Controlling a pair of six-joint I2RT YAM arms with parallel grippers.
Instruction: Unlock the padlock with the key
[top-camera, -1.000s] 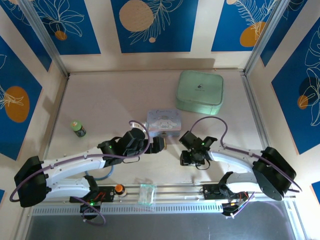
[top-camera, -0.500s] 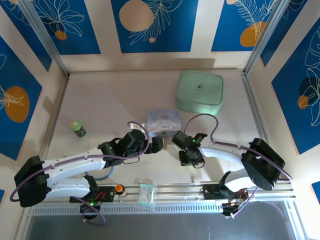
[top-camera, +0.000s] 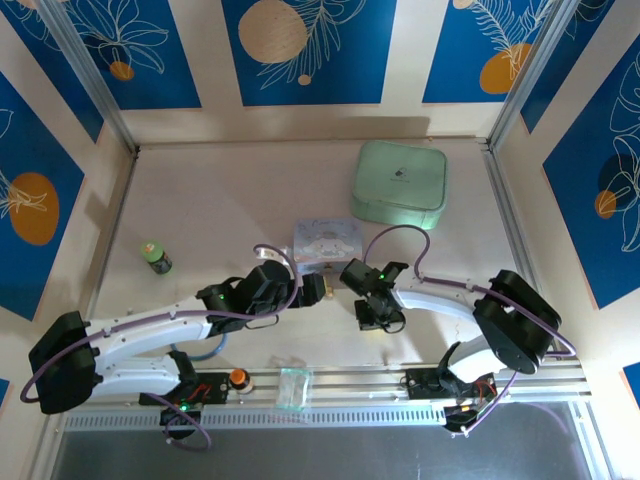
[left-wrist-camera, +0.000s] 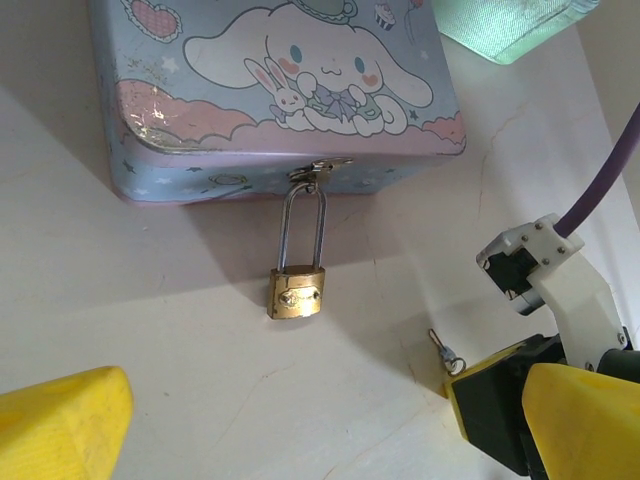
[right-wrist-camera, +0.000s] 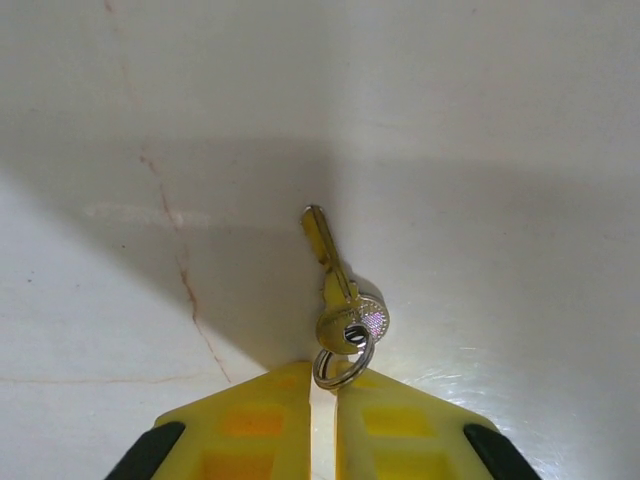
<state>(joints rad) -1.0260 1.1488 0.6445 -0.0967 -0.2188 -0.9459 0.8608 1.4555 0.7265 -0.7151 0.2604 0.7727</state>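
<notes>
The brass padlock (left-wrist-camera: 296, 291) lies flat on the table, its silver shackle hooked through the latch of the pale blue cartoon tin (left-wrist-camera: 270, 80). My left gripper (left-wrist-camera: 325, 405) is open just in front of the padlock, one yellow finger (left-wrist-camera: 60, 425) at each side and nothing between them. The tiny key (right-wrist-camera: 335, 270) hangs on a small ring (right-wrist-camera: 340, 368) pinched at the tips of my right gripper (right-wrist-camera: 322, 375). The key (left-wrist-camera: 440, 348) lies on the table to the right of the padlock, blade pointing away from the fingers. From above, the right gripper (top-camera: 352, 275) sits just right of the left gripper (top-camera: 318, 288), below the tin (top-camera: 327, 241).
A mint green zip case (top-camera: 400, 183) lies at the back right. A small green bottle (top-camera: 155, 258) stands at the left. An orange knob (top-camera: 238, 377), a clear plastic piece (top-camera: 293, 388) and blue tubing (top-camera: 205, 350) sit along the near rail.
My right gripper has hardly moved across the table. The left arm has hardly moved.
</notes>
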